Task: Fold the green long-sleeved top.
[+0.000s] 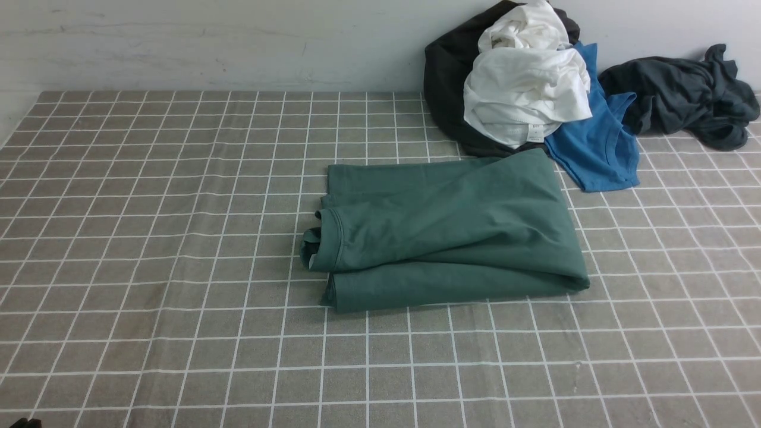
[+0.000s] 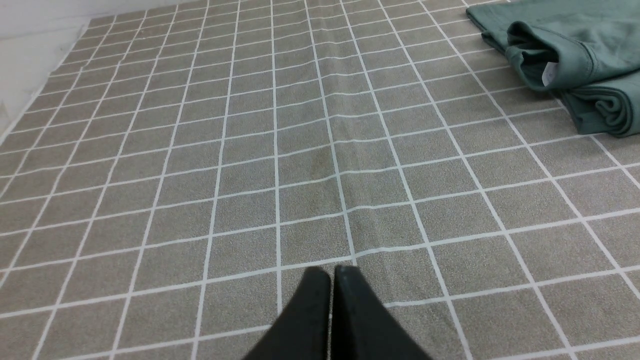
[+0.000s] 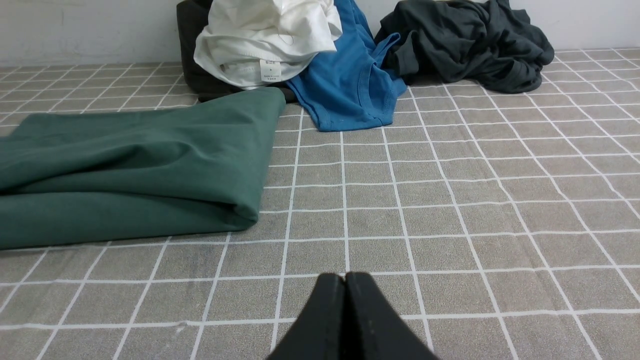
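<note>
Both end effectors are closed with nothing between the tips. On my left wrist feed the left end effector (image 2: pixel 330 272) has its fingers pressed together over bare checked cloth, well apart from the garment. On my right wrist feed the right end effector (image 3: pixel 345 280) is likewise pinched together and empty, hanging over the cloth near the garment's folded edge but not touching it. Neither arm shows in the front view apart from a dark scrap at the lower left corner, which I cannot identify.

The green long-sleeved top (image 1: pixel 446 229) lies on the bench (image 1: pixel 148 238) around the middle, a little toward my right side, as a compact layered rectangle. Its ribbed collar (image 1: pixel 336 238) faces my left, with a white neck label (image 2: pixel 548 75) peeking out. No sleeve hangs loose. The layers are somewhat puffy and the front edge is slightly uneven.

Behind it, by the wall, a heap of a white garment (image 1: pixel 526 89) on a dark garment (image 1: pixel 446 77) nearly touches the top's far corner; a bright blue T-shirt (image 1: pixel 594 142) and a charcoal-grey garment (image 1: pixel 684 95) lie just beside.

My judgement: folding appears complete or nearly so; at most a flattening or squaring pass remains.
</note>
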Robot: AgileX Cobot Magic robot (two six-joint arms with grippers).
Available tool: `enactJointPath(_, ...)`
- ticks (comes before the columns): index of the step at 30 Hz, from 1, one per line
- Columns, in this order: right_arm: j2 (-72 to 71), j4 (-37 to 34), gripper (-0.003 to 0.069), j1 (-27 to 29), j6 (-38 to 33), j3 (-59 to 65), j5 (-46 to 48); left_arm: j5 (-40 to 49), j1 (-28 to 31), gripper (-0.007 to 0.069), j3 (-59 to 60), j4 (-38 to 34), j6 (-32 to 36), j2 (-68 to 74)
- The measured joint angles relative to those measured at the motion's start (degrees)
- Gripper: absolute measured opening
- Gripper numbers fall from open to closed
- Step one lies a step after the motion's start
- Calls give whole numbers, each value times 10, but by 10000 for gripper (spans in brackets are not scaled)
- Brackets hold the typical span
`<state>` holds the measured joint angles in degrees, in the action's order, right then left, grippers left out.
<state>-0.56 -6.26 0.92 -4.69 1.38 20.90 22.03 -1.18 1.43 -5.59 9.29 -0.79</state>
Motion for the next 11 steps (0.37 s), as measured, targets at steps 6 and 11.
enactJointPath(6, 0, 0, -11, 0, 8, 0, 0, 0, 0, -8, 0, 0, 0, 0)
enactJointPath(11, 0, 0, -11, 0, 9, 0, 0, 0, 0, -8, 0, 0, 0, 0)
